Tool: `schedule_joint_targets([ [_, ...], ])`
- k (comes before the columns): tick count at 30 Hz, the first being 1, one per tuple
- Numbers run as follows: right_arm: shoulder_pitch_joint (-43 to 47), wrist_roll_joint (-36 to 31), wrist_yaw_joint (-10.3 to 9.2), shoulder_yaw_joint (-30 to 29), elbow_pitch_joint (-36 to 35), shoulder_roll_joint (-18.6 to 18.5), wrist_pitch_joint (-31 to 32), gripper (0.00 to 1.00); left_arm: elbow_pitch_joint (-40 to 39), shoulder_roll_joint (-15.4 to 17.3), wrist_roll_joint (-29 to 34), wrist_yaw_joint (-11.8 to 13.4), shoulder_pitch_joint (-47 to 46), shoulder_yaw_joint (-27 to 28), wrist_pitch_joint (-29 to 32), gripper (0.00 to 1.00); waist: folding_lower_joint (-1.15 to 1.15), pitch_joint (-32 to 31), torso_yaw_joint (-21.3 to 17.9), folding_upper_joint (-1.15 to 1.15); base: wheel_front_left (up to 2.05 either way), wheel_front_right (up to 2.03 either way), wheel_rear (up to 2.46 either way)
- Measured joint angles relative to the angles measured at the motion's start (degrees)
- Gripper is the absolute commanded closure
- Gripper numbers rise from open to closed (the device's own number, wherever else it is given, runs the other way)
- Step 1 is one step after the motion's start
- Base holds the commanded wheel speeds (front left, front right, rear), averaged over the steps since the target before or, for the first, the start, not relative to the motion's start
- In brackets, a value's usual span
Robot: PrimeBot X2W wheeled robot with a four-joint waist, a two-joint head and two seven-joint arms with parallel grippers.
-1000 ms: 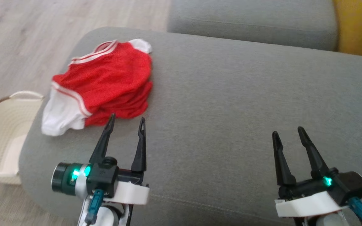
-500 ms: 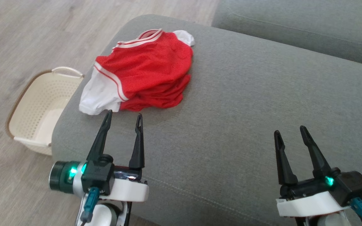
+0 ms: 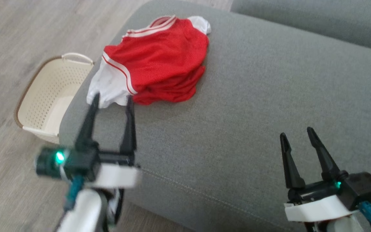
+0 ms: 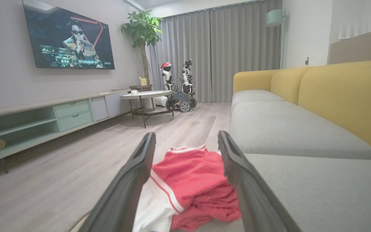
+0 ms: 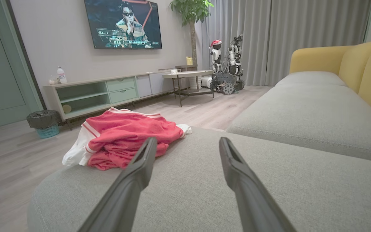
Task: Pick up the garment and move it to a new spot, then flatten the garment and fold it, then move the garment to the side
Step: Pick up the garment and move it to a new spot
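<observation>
A crumpled red garment (image 3: pixel 159 64) with white sleeves and white stripes lies near the far left corner of a grey sofa cushion (image 3: pixel 253 106). My left gripper (image 3: pixel 112 99) is open, its fingertips right at the garment's white near edge, nothing between them. In the left wrist view the garment (image 4: pixel 188 183) lies just beyond the open left gripper (image 4: pixel 185 143). My right gripper (image 3: pixel 296 132) hovers open over bare cushion at the lower right, well away from the garment. The right wrist view shows the garment (image 5: pixel 124 138) ahead to the left of the open right gripper (image 5: pixel 187 141).
A cream perforated basket (image 3: pixel 43 96) stands on the wooden floor against the cushion's left edge. A second grey cushion (image 3: pixel 317 19) adjoins at the far side, with a yellow backrest (image 4: pixel 340 96) behind. A TV cabinet (image 5: pixel 108 90), a round table (image 4: pixel 147 95) and a small bin (image 5: pixel 43 124) stand across the room.
The head camera turned, shifting the whole picture right. My left gripper advanced toward the garment until its tips reached the white edge. The right gripper moved a little, turning with the robot.
</observation>
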Motion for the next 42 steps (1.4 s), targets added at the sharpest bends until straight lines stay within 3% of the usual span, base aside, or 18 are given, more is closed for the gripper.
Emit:
schedule_joint_targets([
  [5, -2.26, -0.63, 0.0, 0.4, -0.75, -2.47, 0.0, 0.0, 4.53, 0.23, -2.77, -5.39, -11.59, 3.81, -0.43, 0.0, 0.0, 4.42, -0.92, 0.0, 0.0, 0.0, 0.0],
  [11, -6.37, -1.15, 0.0, 0.75, -1.33, -5.94, 0.0, 0.0, 26.53, 1.13, -6.64, -12.27, -29.26, 6.78, 0.08, 0.0, 0.0, 11.06, -2.4, 0.0, 0.0, 0.0, 0.0],
  [16, -9.28, -1.58, 0.01, 1.38, -2.09, -8.22, 0.0, 0.0, 40.89, 1.23, -10.53, -16.9, -45.97, 7.42, 6.49, 0.0, 0.01, 16.21, -4.01, 0.0, 0.0, 0.0, 0.0],
  [21, -11.77, -1.59, 0.01, 2.33, -3.58, -9.1, -0.02, 0.0, 52.83, 2.33, -13.43, -18.81, -56.39, 5.97, 16.21, 0.0, 0.01, 20.37, -6.12, 0.0, 0.0, 0.0, 0.0],
  [28, -13.6, -1.6, 0.01, 2.5, -4.58, -9.58, -0.25, 0.0, 63.84, 5.05, -16.61, -19.24, -61.36, -0.77, 29.06, 0.0, 0.0, 24.22, -9.37, 0.0, 0.0, 0.0, 0.0],
  [34, -13.62, -1.6, 0.01, 2.4, -4.69, -9.55, -0.25, 0.0, 66.17, 7.08, -20.0, -19.27, -61.83, -4.26, 29.67, 0.0, 0.0, 25.23, -10.9, 0.0, 0.0, 0.0, 0.0],
  [35, -13.63, -1.6, 0.01, 2.37, -4.69, -9.54, -0.25, 0.0, 66.29, 7.38, -20.42, -19.27, -61.83, -4.82, 28.99, 1.0, 0.0, 25.2, -10.99, 0.0, 0.0, 0.0, 0.0],
  [42, -14.07, -1.56, 0.01, 2.25, -4.65, -8.75, -0.25, 0.0, 66.24, 9.23, -20.03, -19.28, -61.82, -6.14, 15.41, 1.0, 0.0, 23.62, -11.01, 0.0, 0.0, 0.0, 0.0],
])
